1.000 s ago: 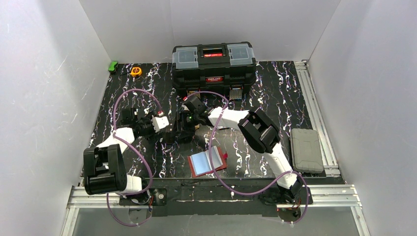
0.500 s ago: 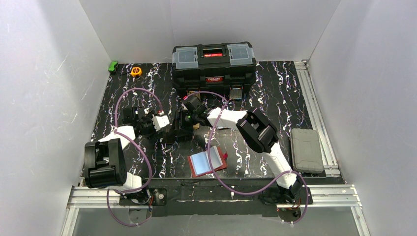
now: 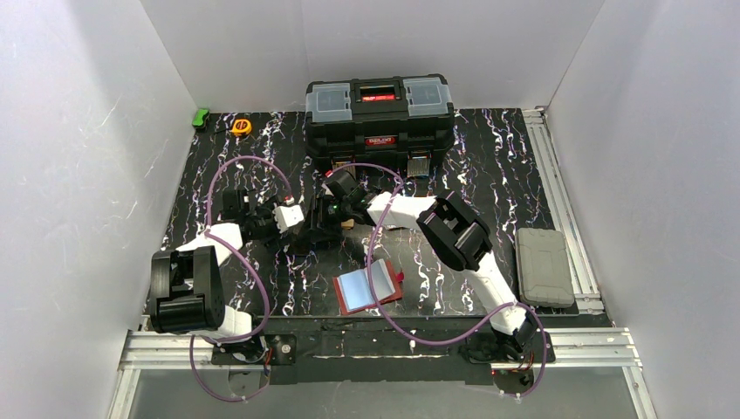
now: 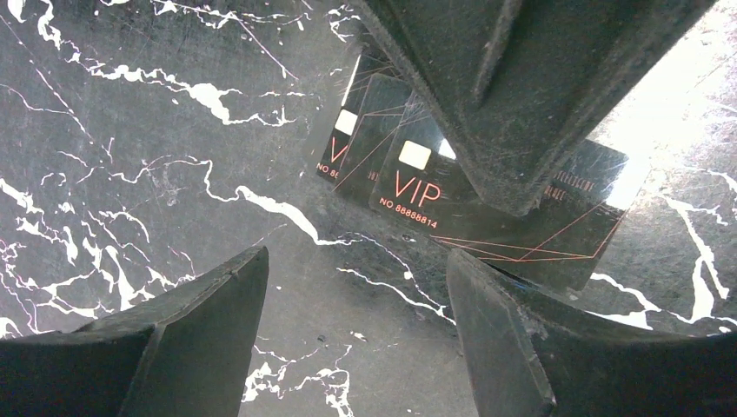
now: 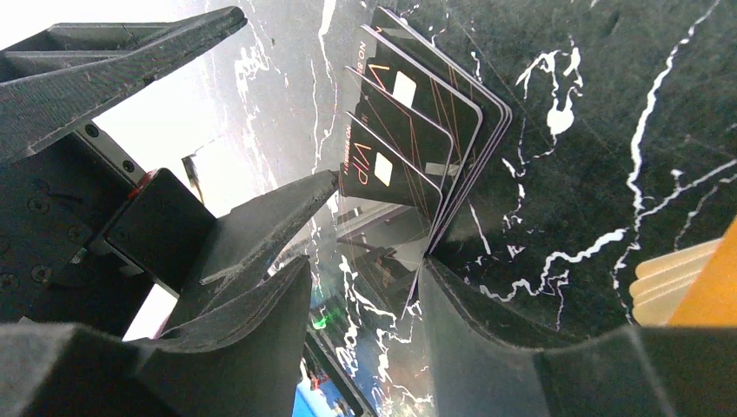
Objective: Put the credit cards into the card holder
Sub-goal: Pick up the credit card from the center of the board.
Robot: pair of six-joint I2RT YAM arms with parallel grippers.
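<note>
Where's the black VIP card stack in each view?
Top external: not discernible, hidden mid-table where left pincer and right pincer meet.
Left wrist: black VIP card stack upper right, partly under a dark finger.
Right wrist: fanned, top centre.
Shared landmark: white-veined black table.

Soft, even light filled the overhead view; the white walls (image 3: 78,131) were bright and the black worktop (image 3: 497,166) showed only faint shadows. Up close its gloss threw blown-out white glare into one upper corner of each wrist view. The fingers (image 4: 174,347) of the left end effector (image 4: 356,256) looked soft, while the credit cards (image 4: 417,187) stayed sharp.
</note>
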